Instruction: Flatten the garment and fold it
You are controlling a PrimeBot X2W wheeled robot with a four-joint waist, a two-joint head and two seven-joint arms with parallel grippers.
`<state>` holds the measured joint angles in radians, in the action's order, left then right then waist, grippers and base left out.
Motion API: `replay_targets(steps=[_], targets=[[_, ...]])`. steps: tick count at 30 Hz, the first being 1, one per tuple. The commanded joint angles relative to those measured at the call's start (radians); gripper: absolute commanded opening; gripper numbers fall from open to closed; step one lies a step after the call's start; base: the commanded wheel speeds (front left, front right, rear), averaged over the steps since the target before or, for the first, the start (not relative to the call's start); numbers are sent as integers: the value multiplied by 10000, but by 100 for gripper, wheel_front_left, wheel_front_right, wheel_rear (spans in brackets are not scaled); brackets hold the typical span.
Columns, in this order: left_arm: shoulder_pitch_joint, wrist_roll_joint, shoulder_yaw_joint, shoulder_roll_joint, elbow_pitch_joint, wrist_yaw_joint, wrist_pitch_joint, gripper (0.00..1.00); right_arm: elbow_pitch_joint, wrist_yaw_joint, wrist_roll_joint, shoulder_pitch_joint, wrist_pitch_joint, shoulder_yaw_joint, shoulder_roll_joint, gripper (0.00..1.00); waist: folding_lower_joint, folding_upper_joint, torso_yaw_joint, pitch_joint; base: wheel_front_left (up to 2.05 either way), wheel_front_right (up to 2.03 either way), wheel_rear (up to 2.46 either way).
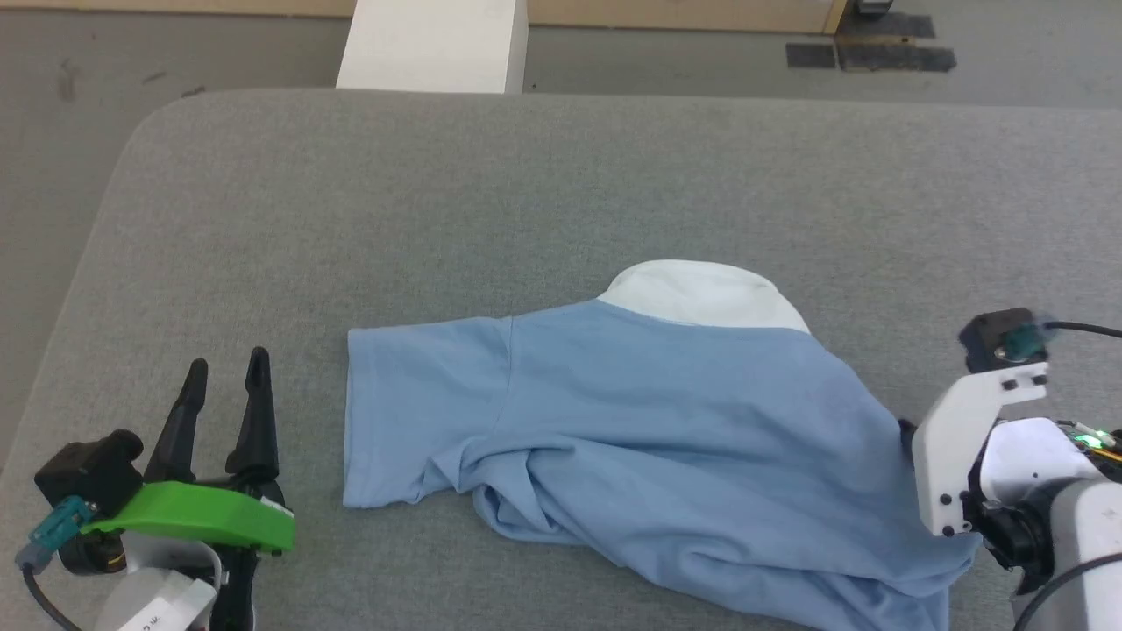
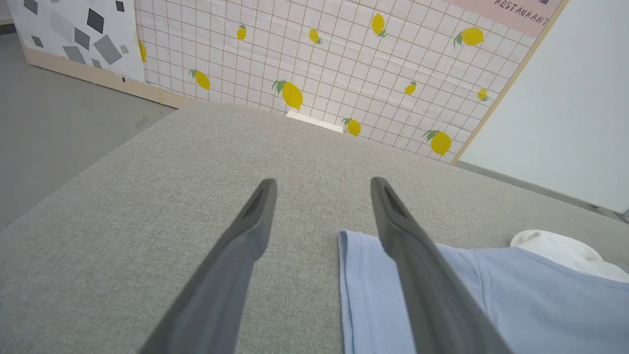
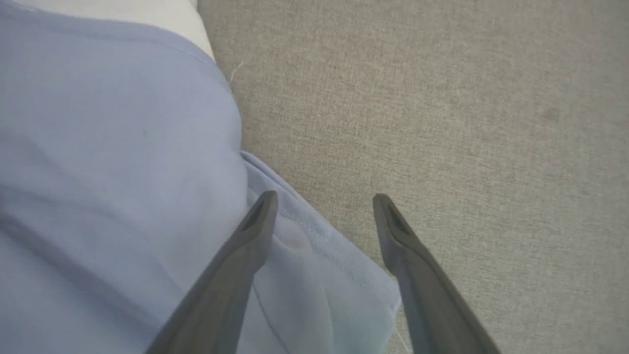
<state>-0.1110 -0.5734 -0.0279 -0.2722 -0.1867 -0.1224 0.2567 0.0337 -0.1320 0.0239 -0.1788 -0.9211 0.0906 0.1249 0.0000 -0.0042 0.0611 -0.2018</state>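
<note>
The garment [image 1: 666,412], a light blue short-sleeved shirt, lies rumpled on the grey table [image 1: 526,193] with one sleeve spread to the left. A white fabric piece [image 1: 701,294] shows at its far neck end. Left of that sleeve, my left gripper [image 1: 228,359] rests open and holds nothing; in the left wrist view its right finger [image 2: 417,265] hangs over the sleeve hem of the garment [image 2: 516,305]. My right arm's white wrist [image 1: 955,456] stands at the shirt's right edge. My right gripper [image 3: 325,195] is open, jaws spread over a folded edge of the garment [image 3: 98,172].
A white post [image 1: 434,44] stands beyond the table's far edge, with grey floor around it and a dark patch [image 1: 868,53] at the back right. The table's left corner is rounded. A lemon-patterned wall [image 2: 319,59] lies behind.
</note>
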Motion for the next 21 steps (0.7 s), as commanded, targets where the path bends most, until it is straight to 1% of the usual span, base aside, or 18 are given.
replay_targets(steps=[1,4,9,12,13,14,15,16,21], targets=[[-176,-85,-10,-80,10,-4,6,100,-221,13,-151,-217,-113,-171,145,100,0,42,136,-202,0,0,0],[-258,-147,-15,-107,-13,-14,12,100,-707,13,-247,-264,-407,-601,293,100,0,42,221,-332,0,0,0],[-308,-214,18,-189,-73,-29,23,100,-1291,13,-41,-61,-1019,-1545,463,100,0,42,269,-445,0,0,0],[-312,-235,33,-222,-92,-34,27,100,-1453,13,87,-64,-1191,-1835,569,100,0,42,254,-477,0,0,0],[-314,-242,38,-232,-99,-35,29,100,-1522,13,159,-88,-1287,-1875,583,98,0,42,244,-488,0,0,0],[-317,-248,40,-239,-104,-37,30,100,-1559,13,234,-116,-1330,-1854,566,35,0,42,234,-489,0,0,0],[-330,-249,37,-245,-104,-38,31,100,-1562,13,279,-178,-1318,-1810,564,11,0,42,224,-487,0,0,0],[-339,-251,31,-246,-103,-39,32,100,-1564,13,299,-234,-1320,-1737,569,0,0,42,216,-487,0,0,0],[-396,-251,11,-270,-76,-44,37,100,-1412,13,190,-925,-727,-650,328,0,0,42,145,-510,0,0,0]])
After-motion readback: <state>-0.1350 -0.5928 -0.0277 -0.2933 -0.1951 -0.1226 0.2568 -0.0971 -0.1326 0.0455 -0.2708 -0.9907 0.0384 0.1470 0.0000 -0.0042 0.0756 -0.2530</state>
